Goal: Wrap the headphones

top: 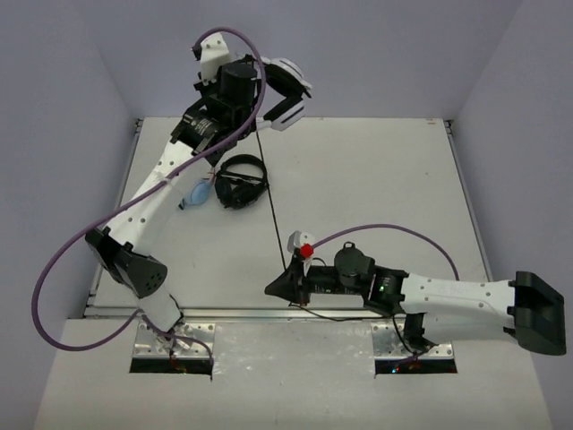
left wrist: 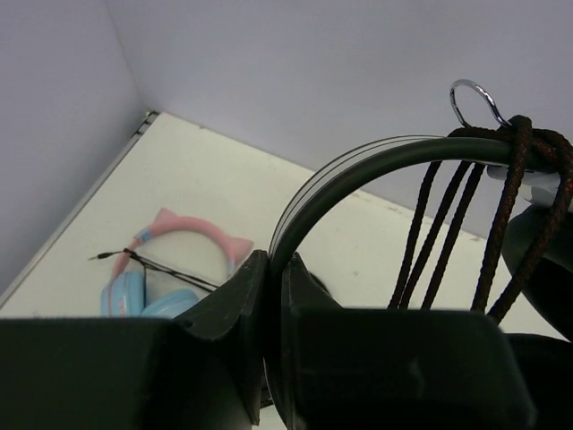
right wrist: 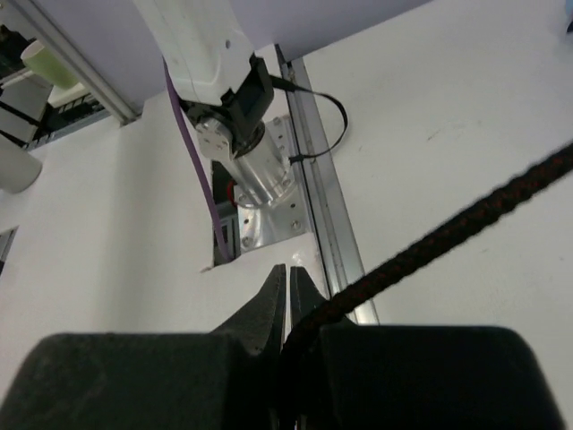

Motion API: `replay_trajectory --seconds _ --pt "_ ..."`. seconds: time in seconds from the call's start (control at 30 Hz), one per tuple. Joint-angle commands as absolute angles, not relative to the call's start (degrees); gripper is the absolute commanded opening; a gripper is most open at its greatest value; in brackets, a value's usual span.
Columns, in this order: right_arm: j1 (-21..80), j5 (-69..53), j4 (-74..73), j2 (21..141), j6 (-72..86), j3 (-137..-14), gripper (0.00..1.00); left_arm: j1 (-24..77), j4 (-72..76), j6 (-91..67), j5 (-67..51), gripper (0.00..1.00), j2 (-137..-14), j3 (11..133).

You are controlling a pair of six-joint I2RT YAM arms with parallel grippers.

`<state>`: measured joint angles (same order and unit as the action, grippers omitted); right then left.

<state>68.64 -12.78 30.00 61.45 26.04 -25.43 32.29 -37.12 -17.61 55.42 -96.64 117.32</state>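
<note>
Left gripper point(left wrist: 271, 269): fingers together, clamped on the band of the headphones point(top: 294, 85). These hang in the air on the far side of the black pair point(top: 240, 179), which lies on the table point(top: 376, 179). Several turns of cable point(top: 273, 197) already sit on the band, bunched next to a metal ring point(left wrist: 474, 97) (seen from the wrist only; I cannot make it out from above).

Right gripper point(right wrist: 287, 279): fingers together, pinching the cable low on the near side of the black pair. The cable runs straight and taut between my two grippers, passing just right of the black pair. Pink-and-blue pair point(left wrist: 170, 273) lies just left of the black pair, on the table.

Judgement: wrapping is part done, with a long run of cable left.

For the next turn:
- Hold tension light but steady so the turns don't slacken.
- Lay the cable beside the existing turns, not over them.
- Stay high enough that the line clears the black pair.

Risk: the cable slipping through the pinch.
</note>
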Motion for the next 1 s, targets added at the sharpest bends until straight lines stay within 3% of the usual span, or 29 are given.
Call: replay_trajectory --seconds 0.0,0.1,0.23,0.3,0.43,0.67,0.87,0.97 --pt "73.4 -9.3 11.8 59.2 17.4 -35.5 0.01 26.0 -29.0 -25.3 55.7 0.0 -91.8 110.8" --pt "76.2 -7.6 2.7 57.3 14.5 -43.5 0.01 25.4 -22.6 -23.9 58.6 0.0 -88.7 97.0" --pt "76.1 -3.5 -11.2 57.7 9.9 -56.1 0.01 25.0 -17.9 -28.3 52.4 0.0 -84.3 82.2" --pt "76.1 -0.7 -18.7 59.7 6.4 -63.7 0.01 26.0 -8.7 -27.7 48.7 0.0 -78.9 70.8" --pt "74.3 4.9 -29.0 64.3 1.6 -74.8 0.01 39.0 4.9 -20.3 53.2 0.0 -71.9 57.0" --pt "55.8 2.0 -39.5 71.1 -3.7 -88.3 0.01 57.6 21.5 -13.4 50.6 0.0 -66.9 34.8" --pt "43.0 -1.3 -38.8 71.5 -5.2 -87.5 0.01 62.1 21.9 -22.6 43.8 0.0 -59.2 22.6" --pt "41.5 -2.7 -38.7 71.9 -5.0 -87.2 0.01 63.3 18.3 -24.3 44.4 0.0 -57.7 22.0"
